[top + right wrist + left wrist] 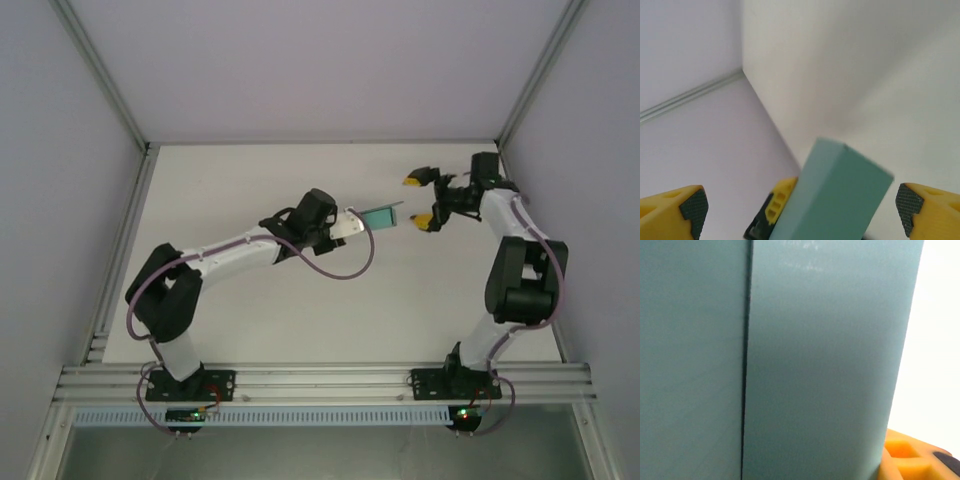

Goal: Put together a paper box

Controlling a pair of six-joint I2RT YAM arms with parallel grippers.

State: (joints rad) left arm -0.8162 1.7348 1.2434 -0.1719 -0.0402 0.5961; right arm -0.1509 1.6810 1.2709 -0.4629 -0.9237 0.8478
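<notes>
Left gripper (366,220) is clamped on one end of the teal rectangular paper box (382,215). The box is folded up and held above the white table (300,320), right of centre. Right gripper (418,201): jaws wide apart, flanking the box's free end, not touching it.
</notes>
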